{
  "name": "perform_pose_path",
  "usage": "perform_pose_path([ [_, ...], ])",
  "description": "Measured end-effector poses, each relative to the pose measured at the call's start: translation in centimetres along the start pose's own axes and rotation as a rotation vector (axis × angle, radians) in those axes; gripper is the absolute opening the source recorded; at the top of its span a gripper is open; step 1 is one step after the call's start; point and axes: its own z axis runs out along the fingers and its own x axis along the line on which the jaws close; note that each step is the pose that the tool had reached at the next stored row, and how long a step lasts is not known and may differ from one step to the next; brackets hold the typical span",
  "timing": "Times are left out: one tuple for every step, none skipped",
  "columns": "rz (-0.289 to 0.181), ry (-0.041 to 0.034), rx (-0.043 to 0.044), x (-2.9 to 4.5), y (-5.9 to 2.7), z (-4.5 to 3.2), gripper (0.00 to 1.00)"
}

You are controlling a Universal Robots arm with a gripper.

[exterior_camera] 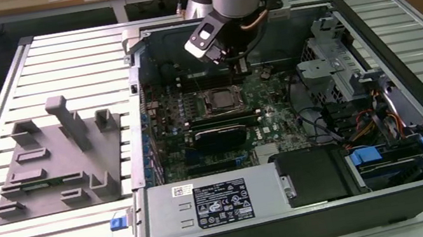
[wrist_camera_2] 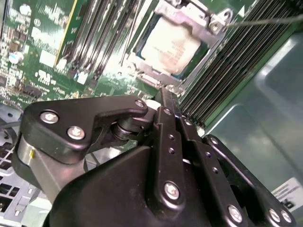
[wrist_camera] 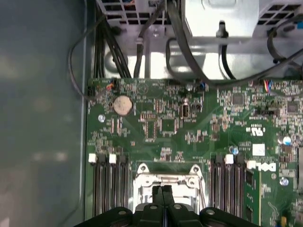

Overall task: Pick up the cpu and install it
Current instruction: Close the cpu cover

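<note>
The cpu (wrist_camera_2: pixel 173 45) lies flat in the motherboard socket, its pale silver top showing inside the square metal frame (wrist_camera_2: pixel 208 21). In the exterior view the socket (exterior_camera: pixel 220 99) sits mid-board inside the open computer case. My gripper (exterior_camera: pixel 227 58) hangs above the board, just behind the socket. In both wrist views the two black fingers are pressed together with nothing between them, and my gripper (wrist_camera: pixel 162 196) hovers over the socket frame (wrist_camera: pixel 142 180). From the second wrist view my gripper's (wrist_camera_2: pixel 168 101) tips stop short of the chip without touching it.
A grey fixture (exterior_camera: pixel 59 160) rests on the slatted table at the exterior view's left. Inside the case are a black glossy module (exterior_camera: pixel 223 136), memory slots (wrist_camera: pixel 109 189), cables (wrist_camera: pixel 189 52), a power supply (exterior_camera: pixel 209 206) and drive cages (exterior_camera: pixel 351 76). The case walls (exterior_camera: pixel 138 92) hem in the board.
</note>
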Motion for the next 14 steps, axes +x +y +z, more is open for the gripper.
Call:
perform_pose_path([
  [0.000,0.0000,0.0000,-0.02,-0.22,0.01,0.11],
  [0.000,0.0000,0.0000,-0.05,-0.42,0.02,0.11],
  [0.000,0.0000,0.0000,-0.09,-0.60,0.03,0.11],
  [0.000,-0.0001,0.0000,-0.13,-0.76,0.05,0.11],
  [0.000,-0.0001,0.0000,-0.19,-0.92,0.07,0.11],
  [0.000,0.0000,0.0000,-0.25,-1.06,0.10,0.11],
  [0.000,-0.0001,0.0000,-0.32,-1.18,0.13,0.11],
  [0.001,0.0000,0.0000,-0.38,-1.31,0.18,0.11],
  [0.001,0.0000,-0.0002,-0.41,-1.41,0.22,0.11],
  [0.001,-0.0004,-0.0001,-0.42,-1.51,0.26,0.11],
  [0.002,-0.0008,-0.0001,-0.43,-1.63,0.31,0.11],
  [0.002,-0.0012,-0.0001,-0.44,-1.77,0.38,0.11],
  [0.003,-0.0012,-0.0001,-0.44,-1.92,0.45,0.11],
  [0.003,-0.0013,-0.0002,-0.45,-2.08,0.52,0.11],
])
